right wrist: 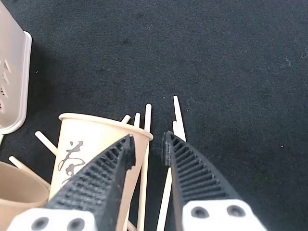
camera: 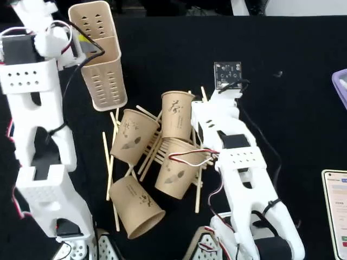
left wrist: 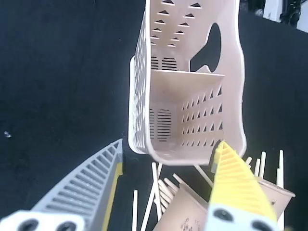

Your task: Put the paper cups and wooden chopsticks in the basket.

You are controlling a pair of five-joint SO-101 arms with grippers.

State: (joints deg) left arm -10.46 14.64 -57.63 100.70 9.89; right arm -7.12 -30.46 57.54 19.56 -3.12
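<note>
Black tabletop (camera: 282,43): I'd centre my barely open, empty right gripper (right wrist: 149,144) over the chopstick (right wrist: 147,120) at the paper cup's (right wrist: 86,139) three o'clock; left gripper (left wrist: 166,151) gapes, probably empty.

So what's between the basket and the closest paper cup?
Tips of a few wooden chopsticks lie on the black table between the basket and that paper cup, as the high view shows.
</note>
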